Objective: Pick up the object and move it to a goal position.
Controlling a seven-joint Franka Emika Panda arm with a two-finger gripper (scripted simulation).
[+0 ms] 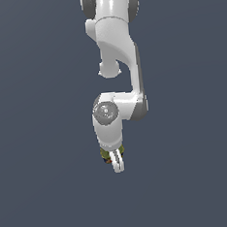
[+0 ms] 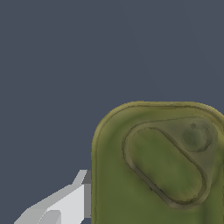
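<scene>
1. In the exterior view, we see the white arm reach down over a plain dark surface, with the pincer at the can, whose colours peek out beside the near finger.
2. In the wrist view, we see the can's olive-green top close up, with one pale fingertip touching its side; the other is out of frame, so we cannot tell whether the pincer grips the can.

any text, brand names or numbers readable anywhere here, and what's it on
No readable text in either view.
Can: the wrist view shows only its plain olive-green top, with an embossed oval and no lettering.
Can label: in the exterior view just a few coloured specks beside the gripper, too small to read.
Arm: no markings.
</scene>
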